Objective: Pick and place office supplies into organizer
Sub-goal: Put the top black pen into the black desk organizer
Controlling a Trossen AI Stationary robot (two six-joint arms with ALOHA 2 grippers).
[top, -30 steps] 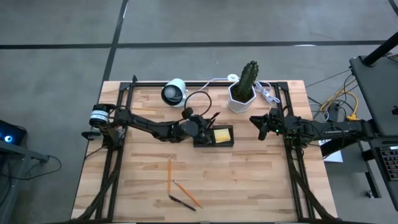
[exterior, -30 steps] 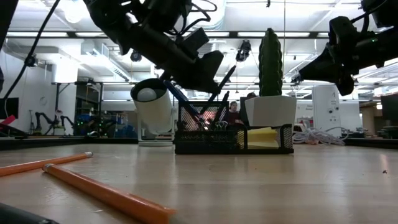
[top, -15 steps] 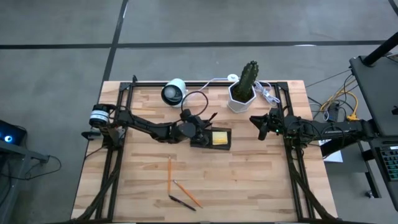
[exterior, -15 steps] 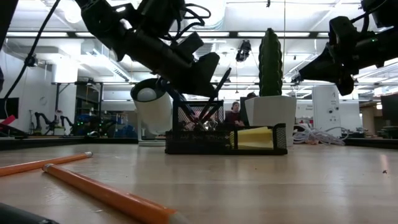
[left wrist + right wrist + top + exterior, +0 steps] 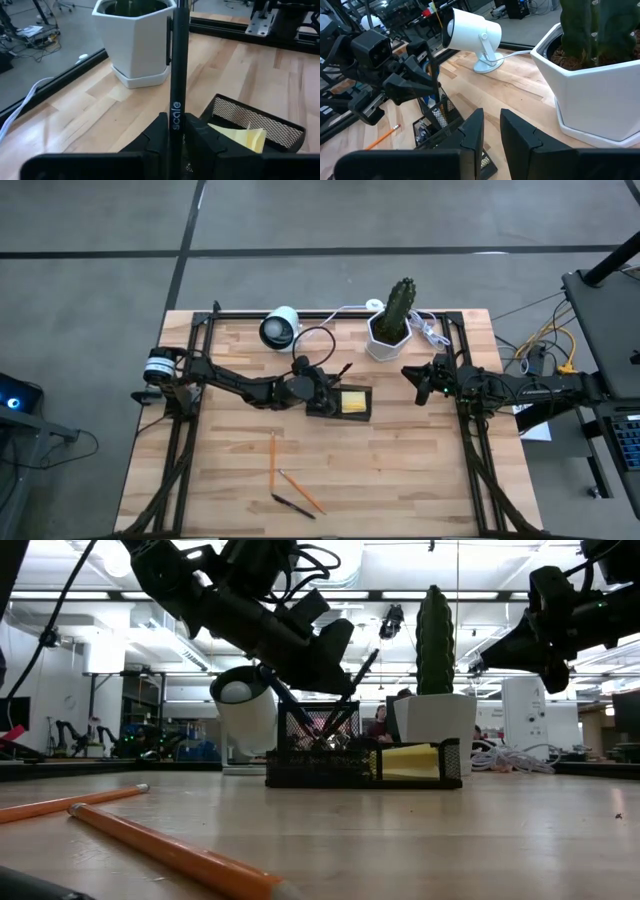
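Two pencils (image 5: 283,475) lie at table's 6 o'clock. My left gripper (image 5: 172,131) pinches a black pen (image 5: 177,75) over the organizer (image 5: 342,402) at center; its tip's hidden. Right gripper (image 5: 491,131), at 3 o'clock, sits slightly apart, empty.

The black pen (image 5: 177,75) had one word on it in small pale letters. The word was "scale". It ran along the pen's side. No other words could be read.

Left gripper (image 5: 325,385) over organizer (image 5: 345,402); pencils (image 5: 285,480) apart.
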